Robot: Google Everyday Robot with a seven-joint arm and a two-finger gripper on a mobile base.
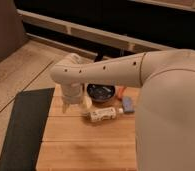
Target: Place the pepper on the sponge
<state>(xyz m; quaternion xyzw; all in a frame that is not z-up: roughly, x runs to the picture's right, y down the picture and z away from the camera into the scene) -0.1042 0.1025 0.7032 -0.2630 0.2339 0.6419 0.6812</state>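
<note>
Your gripper (74, 105) hangs well above the left of the worktop (81, 145), beside the dark bowl (101, 92). It is part open. The pepper (121, 92) lies right of the bowl, seemingly just behind the sponge (128, 104), not on it. I judge you need the pick-up next: cross past the bowl and the white bottle (104, 114). The bottle's label is unreadable.
</note>
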